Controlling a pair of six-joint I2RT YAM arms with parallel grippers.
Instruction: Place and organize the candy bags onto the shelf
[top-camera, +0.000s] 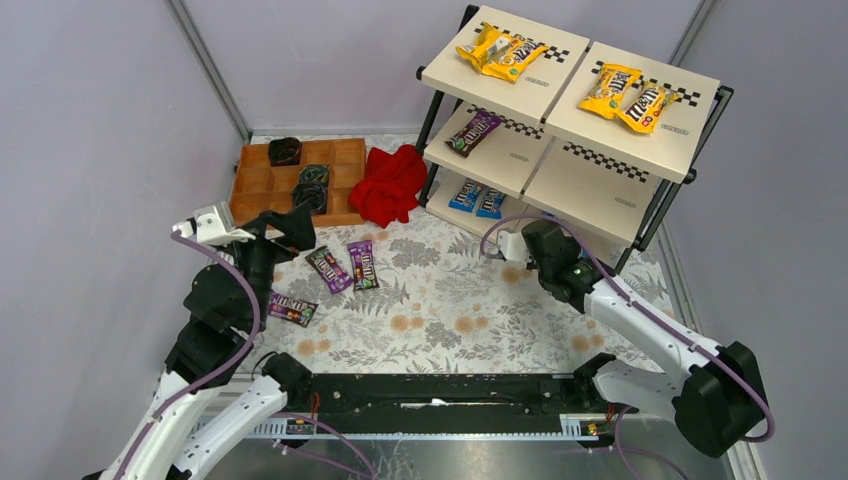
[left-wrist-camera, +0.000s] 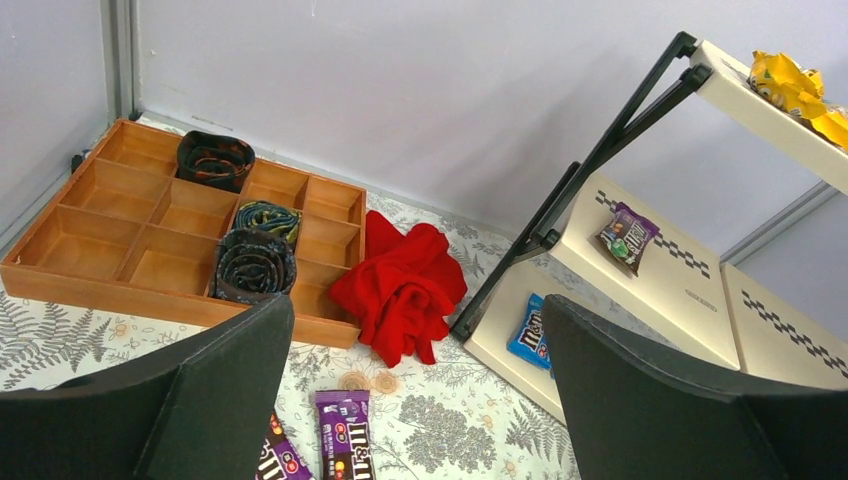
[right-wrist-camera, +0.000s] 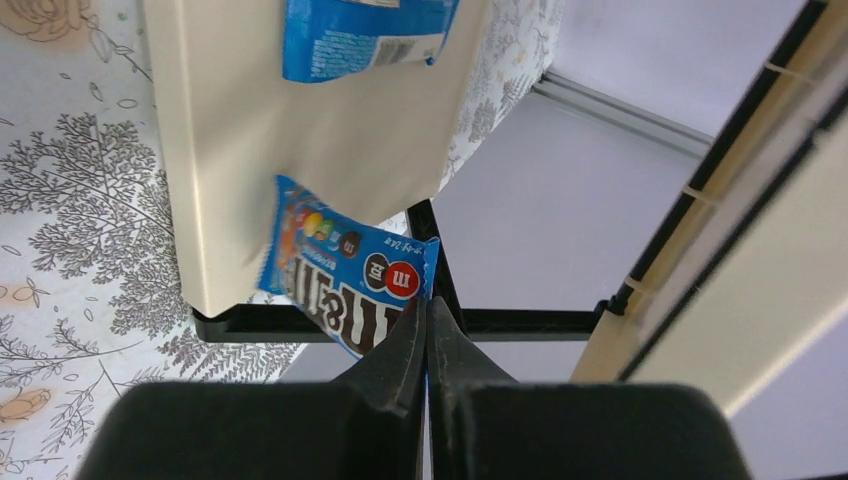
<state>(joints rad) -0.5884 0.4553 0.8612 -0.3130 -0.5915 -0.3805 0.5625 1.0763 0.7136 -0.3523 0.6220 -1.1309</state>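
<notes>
The shelf (top-camera: 600, 190) stands at the back right. Yellow candy bags (top-camera: 500, 52) lie on its top tier, more yellow ones (top-camera: 628, 98) beside them, a dark purple one (top-camera: 473, 132) on the middle tier and two blue ones (top-camera: 477, 198) on the bottom tier. Two purple bags (top-camera: 345, 266) and a dark one (top-camera: 293, 309) lie on the table. My right gripper (right-wrist-camera: 427, 320) is shut on the corner of a blue candy bag (right-wrist-camera: 345, 280) at the edge of the bottom board (right-wrist-camera: 300, 150); in the top view it (top-camera: 530, 238) sits at the shelf's front. My left gripper (left-wrist-camera: 415, 305) is open and empty above the purple bags (left-wrist-camera: 345, 435).
A brown compartment tray (top-camera: 262, 185) with rolled dark ties stands at the back left, and a red cloth (top-camera: 390, 185) lies between it and the shelf. The shelf's black frame legs (left-wrist-camera: 560, 215) slope down to the table.
</notes>
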